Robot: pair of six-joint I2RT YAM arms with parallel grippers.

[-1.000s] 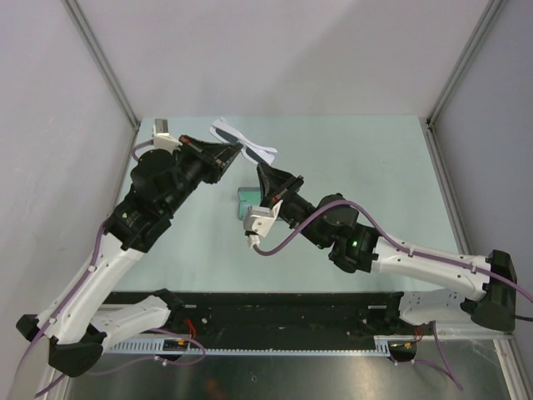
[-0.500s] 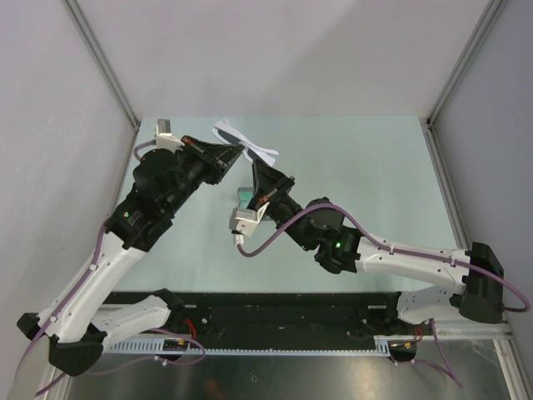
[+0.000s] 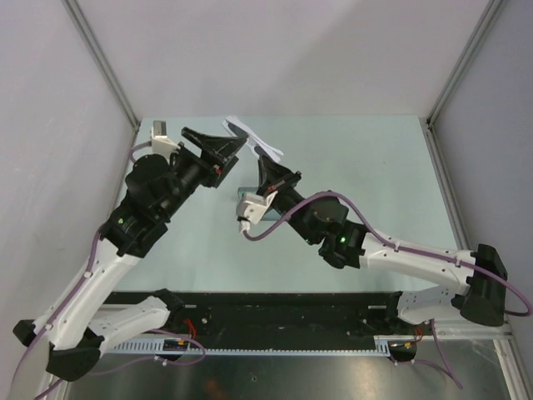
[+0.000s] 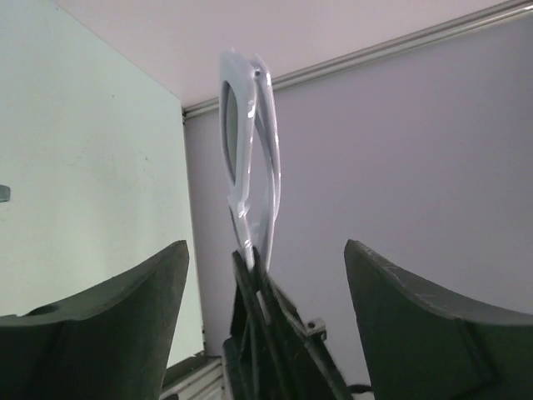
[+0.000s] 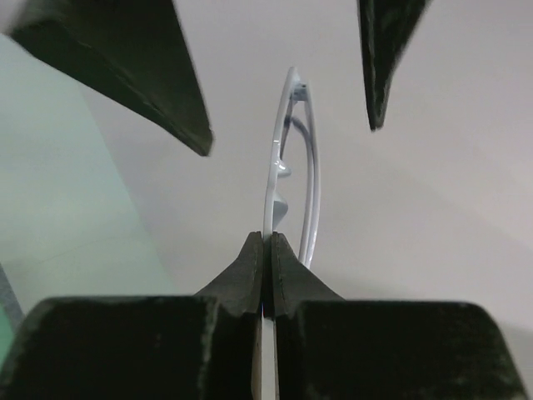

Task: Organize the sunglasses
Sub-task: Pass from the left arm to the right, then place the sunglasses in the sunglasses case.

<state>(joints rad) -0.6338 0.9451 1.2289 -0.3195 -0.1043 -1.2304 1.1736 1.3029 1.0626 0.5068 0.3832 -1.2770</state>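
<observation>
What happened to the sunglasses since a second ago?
The left gripper let go of the sunglasses and opened wide. The right gripper reached forward, closed on them and now holds them up alone. The teal thing on the table stayed put.

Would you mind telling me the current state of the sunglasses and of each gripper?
sunglasses: arms apparently folded, held up off the table, pinched at one end.
right gripper: shut on the sunglasses.
left gripper: open, one finger on either side of the sunglasses, touching neither side.
</observation>
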